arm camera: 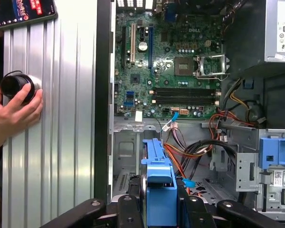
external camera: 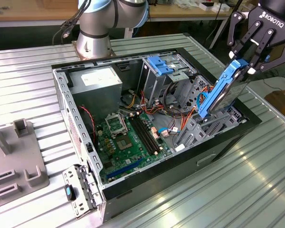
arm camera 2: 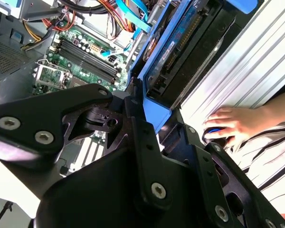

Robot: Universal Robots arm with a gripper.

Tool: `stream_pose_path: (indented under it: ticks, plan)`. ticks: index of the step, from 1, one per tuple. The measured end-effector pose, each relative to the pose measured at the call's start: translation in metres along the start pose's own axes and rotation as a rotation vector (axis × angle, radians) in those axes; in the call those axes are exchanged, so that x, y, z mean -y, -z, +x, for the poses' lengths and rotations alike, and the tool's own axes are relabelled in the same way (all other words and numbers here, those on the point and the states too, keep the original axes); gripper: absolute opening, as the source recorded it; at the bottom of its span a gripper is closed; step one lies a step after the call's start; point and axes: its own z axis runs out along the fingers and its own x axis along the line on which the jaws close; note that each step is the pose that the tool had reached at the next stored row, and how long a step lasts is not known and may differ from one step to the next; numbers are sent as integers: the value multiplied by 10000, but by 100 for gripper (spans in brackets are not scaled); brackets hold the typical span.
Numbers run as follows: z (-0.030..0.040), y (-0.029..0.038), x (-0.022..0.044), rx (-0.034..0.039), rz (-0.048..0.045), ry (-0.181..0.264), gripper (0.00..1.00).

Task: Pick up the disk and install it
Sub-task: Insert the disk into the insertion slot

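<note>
The disk [external camera: 223, 92], a dark drive in a bright blue carrier, hangs tilted over the end of the open computer case [external camera: 69, 114] at the exterior view's right. Its lower end reaches down toward the grey bay inside the case. My gripper [external camera: 244, 64] is shut on the disk's upper end. In the second wrist view the disk [arm camera 2: 190, 52] runs away from the black fingers [arm camera 2: 135, 107], which pinch its blue rail. In the first wrist view the blue carrier [arm camera: 159, 178] sits between the fingers, above the case floor and the orange cables.
Inside the case lie a green motherboard [external camera: 128, 142], a power supply [external camera: 95, 80] and a tall drive cage with a blue bracket [external camera: 159, 64]. A person's hand [arm camera: 14, 109] rests on a dark round object on the table beside the case. A grey fixture [external camera: 14, 161] stands at the exterior view's left.
</note>
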Motion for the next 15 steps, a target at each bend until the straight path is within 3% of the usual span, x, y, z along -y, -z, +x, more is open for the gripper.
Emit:
stream_pose_path:
  ticks: [5, 7, 10, 15]
  plan:
    - [-47, -38, -8, -5, 47, -1, 37]
    - [-47, -60, -26, -4, 159, 0, 37]
    - [-48, -61, -62, -4, 165, 0, 37]
    - [-47, -58, -68, -7, 167, -44, 37]
